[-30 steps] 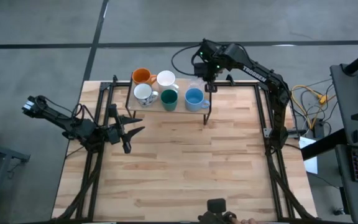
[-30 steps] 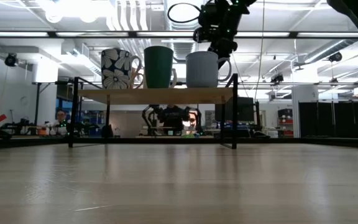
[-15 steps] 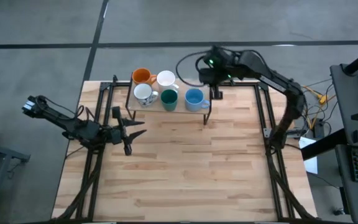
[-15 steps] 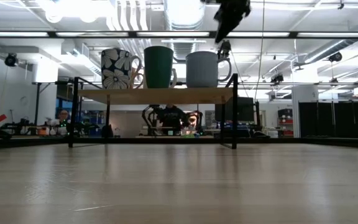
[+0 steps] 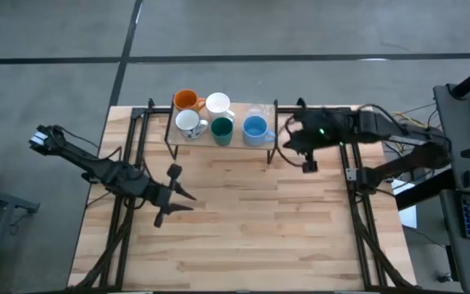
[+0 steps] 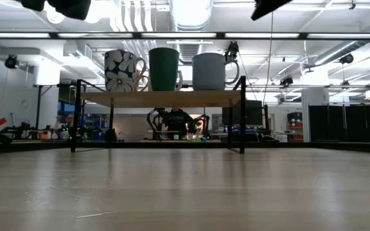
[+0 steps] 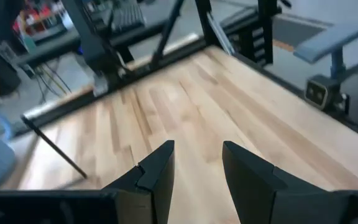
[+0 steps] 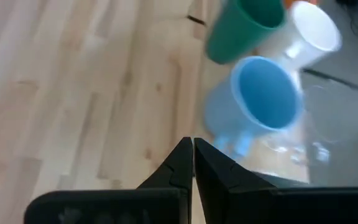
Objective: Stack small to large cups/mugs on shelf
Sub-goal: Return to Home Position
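My right tool (image 8: pixel 193 155) is pinched shut on nothing and hangs over the bench (image 5: pixel 243 237), just beside the shelf (image 5: pixel 237 137). My left tool (image 7: pixel 197 165) is narrowly parted and empty, over the bench's left side, well apart from the shelf.

Six pieces stand on the shelf. The orange mug (image 5: pixel 187 100) and white mug (image 5: pixel 218 104) are at the back. The marked mug (image 5: pixel 188 122), green cup (image 5: pixel 222 129) and blue mug (image 5: pixel 254 127) are in front, and the glass (image 5: pixel 258 112) is behind the blue mug.

I judge the mugs stiff, fairly heavy, glazed and slick, and likely to chip if knocked together. I would pinch one across its rim wall, or take a handle that faces outward. The glass looks lighter, slipperier and the most fragile. They stand close, leaving little room for a finger between.

From above the glass is only a faint outline. In the low view the front row hides the orange and white mugs. I see no set of small cups.
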